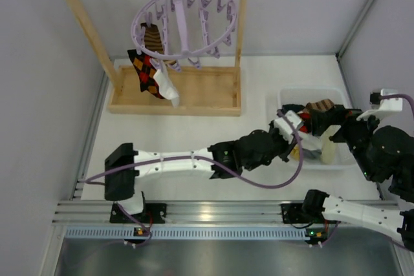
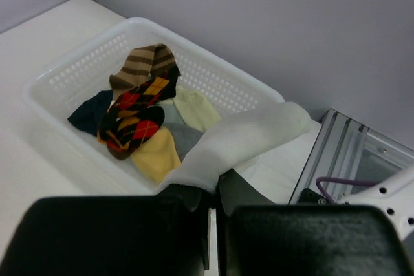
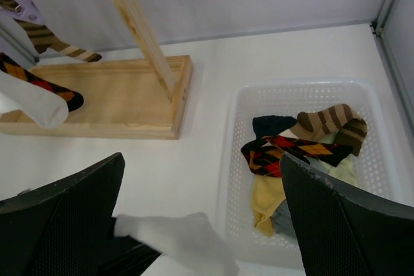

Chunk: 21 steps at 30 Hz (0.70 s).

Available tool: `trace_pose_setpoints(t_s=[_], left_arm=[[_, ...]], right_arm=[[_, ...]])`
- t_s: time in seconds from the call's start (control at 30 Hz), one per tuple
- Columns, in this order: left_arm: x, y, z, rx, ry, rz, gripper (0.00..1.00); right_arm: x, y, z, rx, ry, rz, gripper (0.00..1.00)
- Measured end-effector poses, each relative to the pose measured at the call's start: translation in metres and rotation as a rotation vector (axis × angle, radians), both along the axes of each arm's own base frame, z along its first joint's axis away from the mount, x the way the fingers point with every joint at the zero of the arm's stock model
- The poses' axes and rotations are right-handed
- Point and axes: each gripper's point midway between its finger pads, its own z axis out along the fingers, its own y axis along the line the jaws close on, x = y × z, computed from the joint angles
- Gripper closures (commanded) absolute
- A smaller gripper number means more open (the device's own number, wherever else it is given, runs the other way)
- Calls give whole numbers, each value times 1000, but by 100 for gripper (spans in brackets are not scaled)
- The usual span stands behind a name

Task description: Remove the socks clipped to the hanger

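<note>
The lilac hanger (image 1: 184, 21) hangs from the wooden rack. A brown striped sock (image 1: 153, 38), a black argyle sock (image 1: 145, 72) and a white sock (image 1: 167, 87) are clipped on its left side. They also show in the right wrist view, the argyle one (image 3: 45, 85) at the left. My left gripper (image 1: 286, 135) (image 2: 213, 189) is shut on another white sock (image 2: 239, 137) (image 3: 174, 237) and holds it over the near rim of the white basket (image 2: 65, 75). My right gripper (image 1: 326, 121) (image 3: 202, 158) is open and empty above the basket (image 3: 291, 88).
The basket (image 1: 304, 92) at the right holds several socks: striped (image 2: 142, 63), argyle (image 2: 132, 117), navy, yellow (image 2: 155, 153) and grey. The wooden rack's base tray (image 1: 194, 92) stands at the back left. Grey walls close in on the table. A metal rail (image 1: 213, 211) runs along the near edge.
</note>
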Motion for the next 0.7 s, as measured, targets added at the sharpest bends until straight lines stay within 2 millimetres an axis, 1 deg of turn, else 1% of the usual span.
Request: trace_pose_setpoints(t_s=[0.03,0.07,0.1,0.17,0.2,0.27,0.3,0.37,0.43,0.47,0.5,0.53,0.6,0.67,0.7], left_arm=[[8,-15,-1,2,6,-17,100],[11,-27,-3,10,12,-38,100],[24,-40,-8,27,17,-41,100],[40,-63,-12,44,21,-48,100],[47,-76,-15,49,22,-50,100],[56,-100,-15,37,23,-62,100],[58,-110,-18,48,26,-79,100],[60,-128,-31,67,37,-106,84],[60,-139,-55,108,53,-132,61],[60,-141,-66,130,65,-139,31],[59,-143,-81,160,78,-155,12],[59,-144,-96,185,98,-166,1],[62,-140,-117,233,141,-168,1],[67,-131,-130,273,161,-163,1],[70,-128,-133,282,165,-158,1]], right_arm=[[-2,-7,0,8,-3,-16,1],[-4,-13,0,14,-5,-29,0],[-5,-18,1,16,-8,-39,1],[-8,-27,6,22,-15,-55,1],[-9,-36,9,12,-22,-82,1],[-12,-54,15,-2,-30,-132,1],[-14,-56,20,16,-38,-128,0],[-17,-61,29,44,-52,-130,0],[-18,-64,32,48,-57,-134,0],[-18,-64,32,46,-58,-135,1],[-18,-65,32,43,-57,-137,0],[-18,-66,31,37,-55,-141,1],[-17,-65,30,26,-51,-143,1],[-17,-64,29,24,-49,-142,0],[-16,-63,29,21,-47,-142,0]])
